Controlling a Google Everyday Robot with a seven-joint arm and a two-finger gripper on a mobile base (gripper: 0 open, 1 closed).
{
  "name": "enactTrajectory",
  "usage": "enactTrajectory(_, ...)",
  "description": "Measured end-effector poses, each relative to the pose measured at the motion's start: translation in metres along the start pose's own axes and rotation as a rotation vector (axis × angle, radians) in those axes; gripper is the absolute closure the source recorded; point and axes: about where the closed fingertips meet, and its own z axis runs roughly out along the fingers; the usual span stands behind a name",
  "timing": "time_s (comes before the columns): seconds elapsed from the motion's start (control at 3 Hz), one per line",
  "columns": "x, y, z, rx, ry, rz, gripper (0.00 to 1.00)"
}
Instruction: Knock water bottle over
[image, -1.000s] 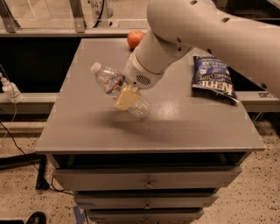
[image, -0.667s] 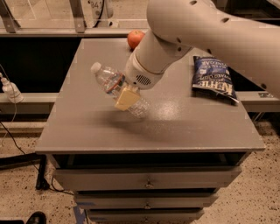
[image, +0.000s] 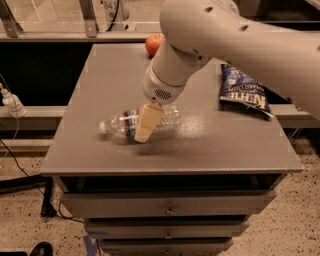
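Note:
The water bottle (image: 120, 122) is clear and ribbed, with a white cap and a red, white and dark blue label. It lies on its side on the grey table (image: 225, 145), left of centre, cap pointing left. My gripper (image: 144, 123) hangs from the big white arm (image: 210, 35) and reaches down over the middle of the bottle. Its cream tip is in front of the bottle and hides part of it.
A red-orange fruit (image: 154, 44) sits at the table's back edge. A dark blue snack bag (image: 244, 91) lies at the right. Drawers (image: 167, 205) are under the tabletop. A white bottle and a cable (image: 12, 104) are at the left.
The bottle was tilted with its cap raised to the upper left; now it lies flat on the table with the cap to the left. The gripper has opened.

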Motion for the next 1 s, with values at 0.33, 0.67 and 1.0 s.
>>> enactTrajectory(0.33, 0.011, -0.005, 0.026, 0.013, 0.153, -0.099, 0.00)
enactTrajectory(0.67, 0.025, -0.012, 0.038, 0.032, 0.262, -0.161, 0.00)
enactTrajectory(1.0, 0.047, -0.025, 0.019, 0.050, 0.291, -0.142, 0.00)
